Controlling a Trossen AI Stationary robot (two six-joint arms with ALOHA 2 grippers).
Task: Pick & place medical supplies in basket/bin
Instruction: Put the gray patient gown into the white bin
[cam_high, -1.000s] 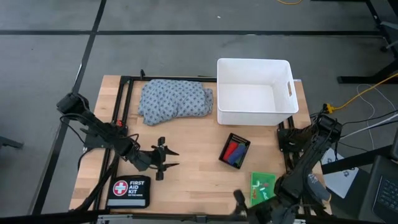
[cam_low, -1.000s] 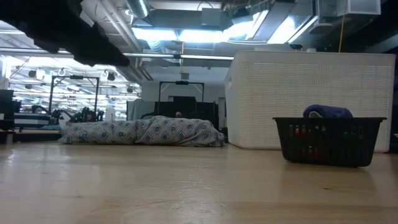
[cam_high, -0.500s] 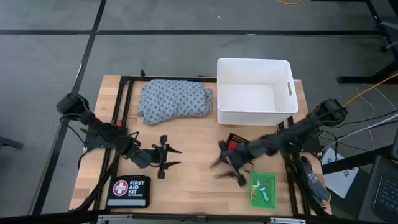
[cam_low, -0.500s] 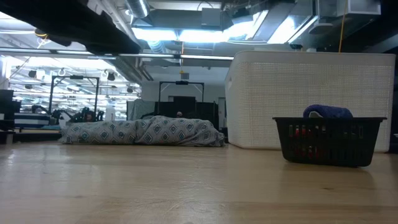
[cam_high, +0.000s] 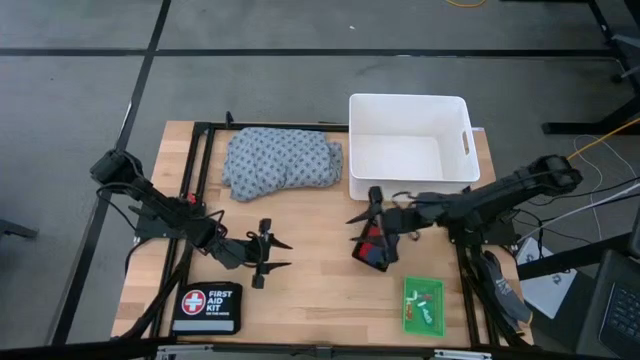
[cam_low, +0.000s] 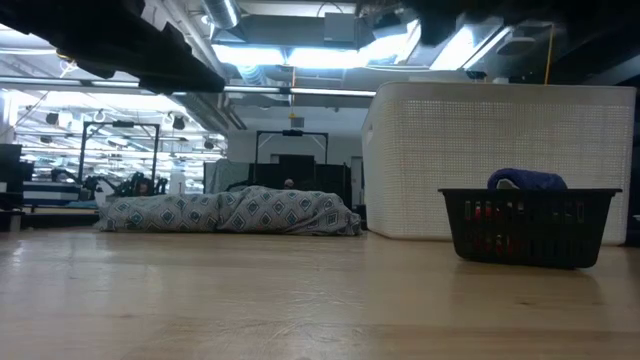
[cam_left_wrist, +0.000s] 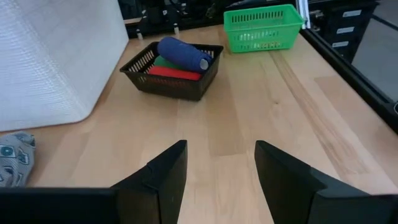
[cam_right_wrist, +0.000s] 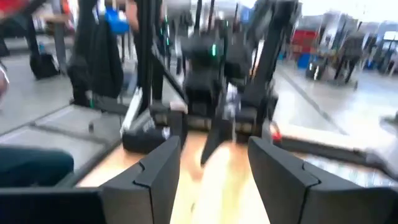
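Note:
The blue-grey dotted cloth (cam_high: 283, 160) lies bunched on the table's far left part, left of the white tub (cam_high: 458, 108). The black mesh tray (cam_high: 378, 262) holds a blue roll (cam_left_wrist: 183, 54), a red roll (cam_left_wrist: 174, 73) and a green roll (cam_left_wrist: 160, 61). The green tray (cam_high: 410, 318) near the right near edge holds tiny pale packets (cam_high: 427, 306). My right gripper (cam_high: 368, 232) hovers open over the black tray. My left gripper (cam_high: 272, 253) waits open above the bare table, left of that tray. In the low view the blue roll (cam_low: 527, 180) sticks up above the tray's rim (cam_low: 528, 193).
A black pouch lettered FIRST AID KIT (cam_high: 207, 307) lies at the near left corner. A black frame (cam_high: 195, 170) runs along the table's left and far sides. Bare wood (cam_high: 310, 280) lies between the two grippers. My left arm (cam_right_wrist: 217, 93) shows across the table in the right wrist view.
My right arm has swung fast from the table's near right corner toward the left and far side, and its gripper now hangs over the black mesh tray. The rolls, cloth and trays have stayed where they were.

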